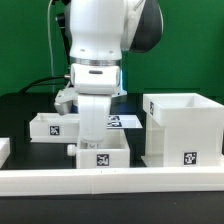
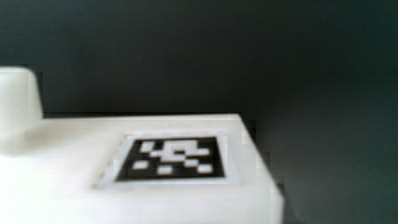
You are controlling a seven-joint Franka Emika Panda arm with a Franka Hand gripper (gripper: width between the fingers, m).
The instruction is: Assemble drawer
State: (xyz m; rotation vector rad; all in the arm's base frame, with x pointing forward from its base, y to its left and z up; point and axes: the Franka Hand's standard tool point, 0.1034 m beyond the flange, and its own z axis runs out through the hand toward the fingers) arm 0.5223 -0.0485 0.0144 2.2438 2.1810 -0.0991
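The tall white box shell (image 1: 183, 130) stands at the exterior view's right, with a tag low on its front. One low white tray (image 1: 100, 152) with a tag on its front wall sits at front centre, just behind the border wall. A second low tray (image 1: 50, 126) lies further back on the left. My gripper (image 1: 94, 136) reaches straight down onto the front tray, and its fingertips are hidden by the tray's walls. The wrist view's lower left is filled by a white tray surface (image 2: 107, 195) bearing a black-and-white tag (image 2: 175, 158). No fingers show there.
The long low white border wall (image 1: 110, 182) runs along the front. The marker board (image 1: 126, 122) lies flat behind the front tray, between the arm and the box shell. The table (image 2: 267, 60) is black. A white rounded part (image 2: 15, 105) shows at the wrist view's edge.
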